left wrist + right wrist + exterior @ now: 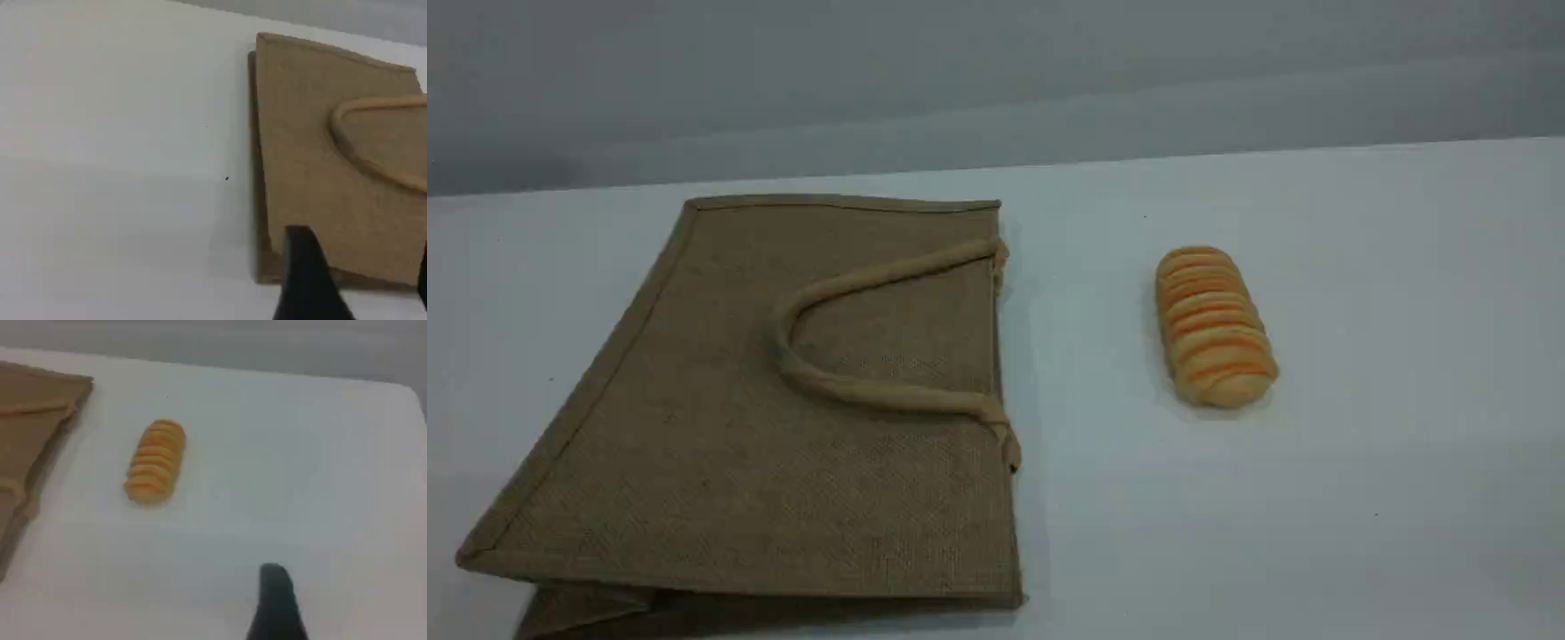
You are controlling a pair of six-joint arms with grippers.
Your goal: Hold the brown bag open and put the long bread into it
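Observation:
The brown bag (pixel 783 427) lies flat on the left of the white table, its mouth edge facing right. One beige loop handle (pixel 871 396) rests on its top face. The long bread (pixel 1214 329), golden with orange ridges, lies about a hand's width right of the bag, apart from it. Neither arm shows in the scene view. In the left wrist view my left gripper (pixel 363 287) hovers open over a corner of the bag (pixel 313 153), holding nothing. In the right wrist view a single dark fingertip (pixel 276 600) shows, well short of the bread (pixel 155 461) and to its right, with nothing held.
The table (pixel 1360 498) is plain white, with its far edge against a grey wall (pixel 996 80). In the right wrist view the table's corner (pixel 407 390) shows at upper right and part of the bag (pixel 33 407) at left.

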